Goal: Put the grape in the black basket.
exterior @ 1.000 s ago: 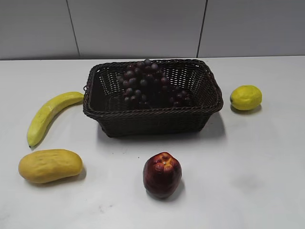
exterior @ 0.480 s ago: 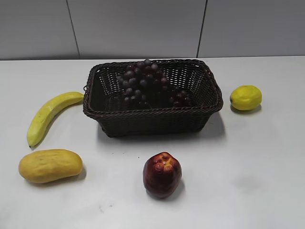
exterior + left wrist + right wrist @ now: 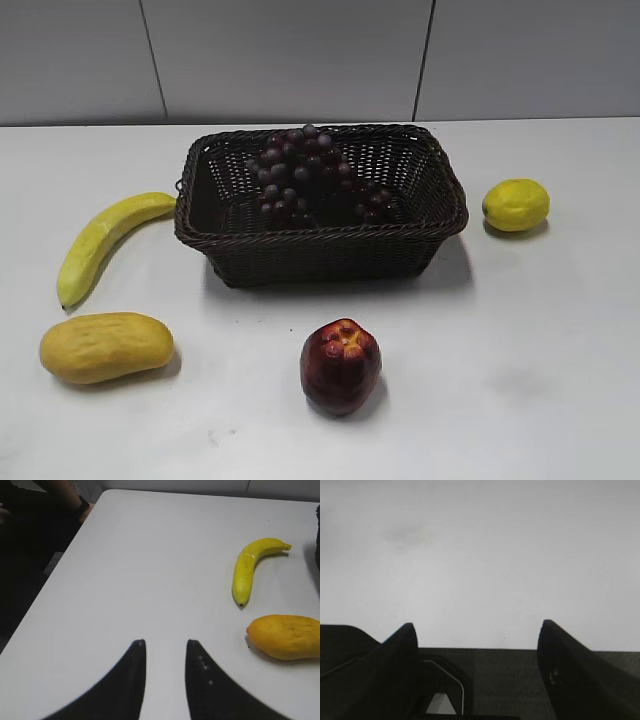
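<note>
The grape [image 3: 310,175], a long bunch of dark purple-red berries, lies inside the black basket [image 3: 320,245], leaning on its back wall. The woven basket stands at the table's middle back. Neither arm shows in the exterior view. My left gripper [image 3: 164,642] is open and empty over bare white table, left of the banana. A sliver of the basket shows at that view's right edge [image 3: 317,535]. My right gripper [image 3: 476,625] is open wide and empty, over bare white table.
A yellow banana [image 3: 100,240] [image 3: 250,567] and a yellow-orange mango [image 3: 105,347] [image 3: 287,636] lie left of the basket. A dark red apple [image 3: 340,365] sits in front. A lemon [image 3: 516,204] sits to the right. A dark shape, perhaps a person, [image 3: 37,515] is beyond the table's edge.
</note>
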